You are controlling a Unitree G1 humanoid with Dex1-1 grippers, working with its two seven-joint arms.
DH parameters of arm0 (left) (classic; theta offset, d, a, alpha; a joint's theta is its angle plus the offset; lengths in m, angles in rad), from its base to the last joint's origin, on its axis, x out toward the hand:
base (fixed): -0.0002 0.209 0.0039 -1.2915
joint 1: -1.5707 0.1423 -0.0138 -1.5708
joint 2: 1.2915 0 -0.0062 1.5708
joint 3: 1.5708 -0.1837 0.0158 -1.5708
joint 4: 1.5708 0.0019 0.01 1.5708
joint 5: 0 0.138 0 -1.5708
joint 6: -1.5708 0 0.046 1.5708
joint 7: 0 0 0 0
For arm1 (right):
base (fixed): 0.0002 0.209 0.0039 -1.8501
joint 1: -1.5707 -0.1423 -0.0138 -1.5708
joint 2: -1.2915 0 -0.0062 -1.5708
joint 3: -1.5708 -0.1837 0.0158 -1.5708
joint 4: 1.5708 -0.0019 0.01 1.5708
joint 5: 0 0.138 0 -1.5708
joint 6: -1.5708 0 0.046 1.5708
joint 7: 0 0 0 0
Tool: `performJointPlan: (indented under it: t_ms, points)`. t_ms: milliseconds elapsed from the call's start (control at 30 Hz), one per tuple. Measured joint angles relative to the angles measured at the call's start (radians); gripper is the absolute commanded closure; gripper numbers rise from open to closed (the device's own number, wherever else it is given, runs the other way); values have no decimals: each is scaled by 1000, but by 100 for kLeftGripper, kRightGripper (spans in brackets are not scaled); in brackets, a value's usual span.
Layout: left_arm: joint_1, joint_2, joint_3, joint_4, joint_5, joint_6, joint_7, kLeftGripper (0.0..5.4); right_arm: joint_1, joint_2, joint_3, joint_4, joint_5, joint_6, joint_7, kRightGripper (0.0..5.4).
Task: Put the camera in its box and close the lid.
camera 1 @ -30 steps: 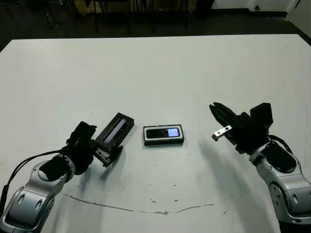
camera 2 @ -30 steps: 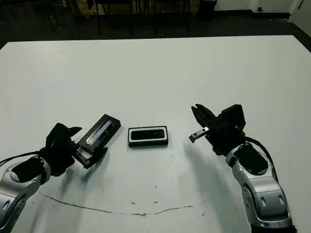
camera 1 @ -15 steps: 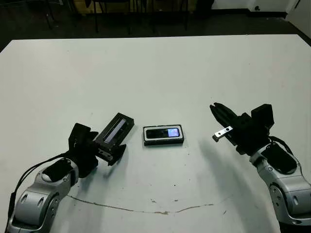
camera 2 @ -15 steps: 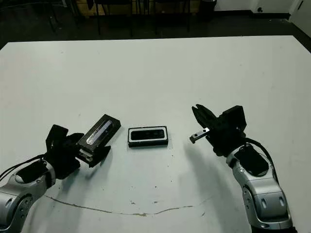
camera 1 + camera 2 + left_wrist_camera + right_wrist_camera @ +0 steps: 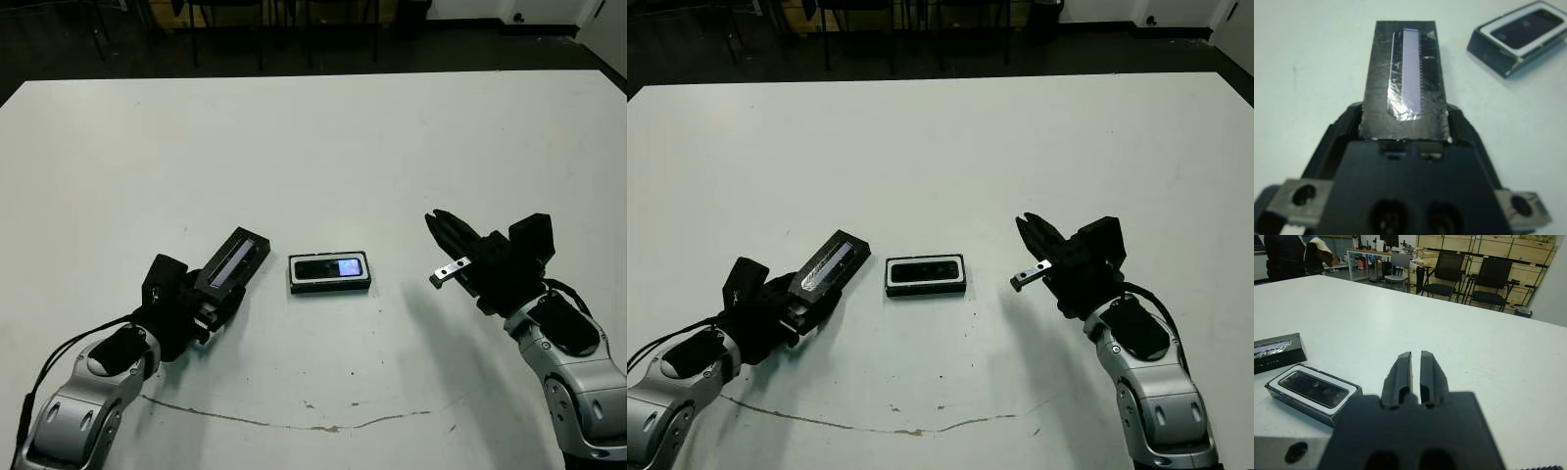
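The slim black camera (image 5: 330, 266), its glossy front dark, lies inside the white-lined box (image 5: 294, 275) at the table's middle. Left of the box the flat black lid (image 5: 233, 260) rests on the table at an angle, its glossy panel facing up. My left gripper (image 5: 214, 299) is at the lid's near end. In the left wrist view its fingers (image 5: 1351, 119) press against both sides of the lid (image 5: 1403, 73), shut on it. My right gripper (image 5: 433, 219) hovers right of the box with its fingers (image 5: 1400, 369) shut on nothing.
A thin brown scratch (image 5: 294, 423) runs across the white table near its front edge. Beyond the far edge the right wrist view shows chairs (image 5: 1447, 276), stacked crates and a person (image 5: 1283, 254).
My left gripper has slid forward onto the lid's near end, and its fingers have closed in against the lid's sides. The lid, box, camera and right arm have stayed put.
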Motion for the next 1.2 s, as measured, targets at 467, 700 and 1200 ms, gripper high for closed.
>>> performJointPlan:
  t_ms: [467,700,1200]
  points:
    - [-39,54,32,-13,-9,78,-55,268,0,16,-1,13,1,-14,-4,540]
    - [-115,119,136,-23,-62,50,-140,268,3,18,-6,13,9,-19,-6,540]
    - [-528,209,-28,423,-83,-166,-588,268,-9,7,-40,-5,9,33,-24,540]
